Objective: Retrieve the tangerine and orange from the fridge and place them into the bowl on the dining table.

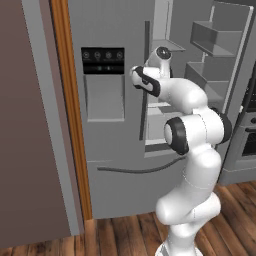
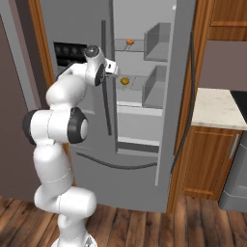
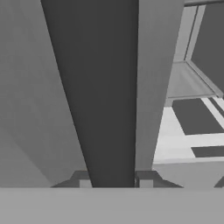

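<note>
A simulated kitchen with a wooden floor; a white robot arm [image 1: 192,150] stands in front of a tall grey fridge [image 1: 115,150] and reaches up and forward to it; the fridge's right-hand door is swung open, showing pale shelves inside and grey bins on the inner face of that open door [image 2: 157,43]; its left-hand door is shut and carries a black control panel [image 1: 102,60] above a recessed dispenser [image 1: 105,100].

A long dark handle [image 2: 105,77] runs upright along the inner edge of the shut door, its long axis vertical, top to bottom; in the hand view the same handle [image 3: 103,92] appears as a broad dark bar passing straight up between the two fingertips [image 3: 84,179]; the gripper [image 3: 113,181] sits closed in on this bar, one tip on each side, held narrow against it.

Inside the fridge, seen from the right base view, a small orange-coloured fruit [image 2: 130,42] rests on an upper shelf; a second small, more yellow-orange fruit [image 2: 124,81] rests on the shelf below it, just right of the robot's wrist; which is the tangerine and which the orange cannot be told at this size; both are round, so no direction shows.

Beside the fridge on the right stands a wooden cabinet [image 2: 212,159] with a cream stone top [image 2: 214,108]; a curved dark handle [image 1: 137,170] crosses the lower drawer.
</note>
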